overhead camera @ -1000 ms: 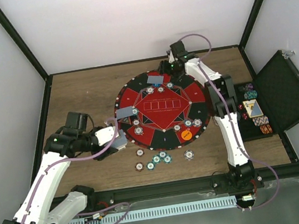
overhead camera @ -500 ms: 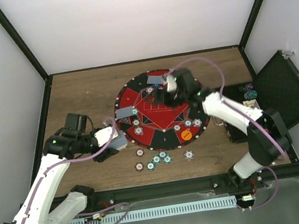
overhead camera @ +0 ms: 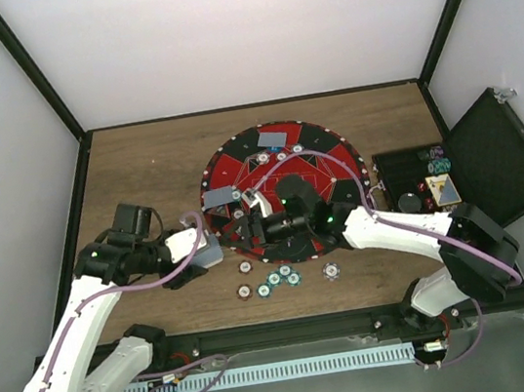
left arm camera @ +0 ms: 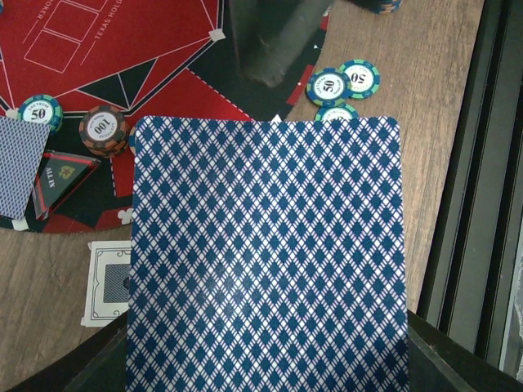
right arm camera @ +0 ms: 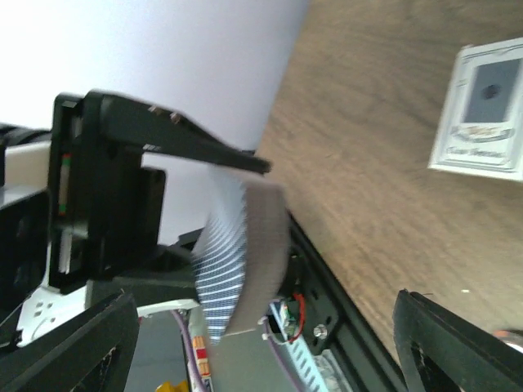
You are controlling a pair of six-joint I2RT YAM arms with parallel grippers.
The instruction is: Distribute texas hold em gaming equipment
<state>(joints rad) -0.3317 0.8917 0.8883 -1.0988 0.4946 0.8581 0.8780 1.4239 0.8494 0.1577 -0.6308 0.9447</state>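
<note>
cards [left arm camera: 265, 253] backed in blue-and-white diamond lattice, red-and-black mat [left arm camera: 122, 49], green-and-white striped chips [left arm camera: 359, 77], brown wood-grain table [left arm camera: 425, 122]

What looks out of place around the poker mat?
A single card lies on bare wood just off the mat, and several chips sit on the wood beyond its near edge rather than on it.

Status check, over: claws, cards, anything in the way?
Left claw shut on card deck. Right claw open, facing the deck over the mat. Loose chips on table nearby.
</note>
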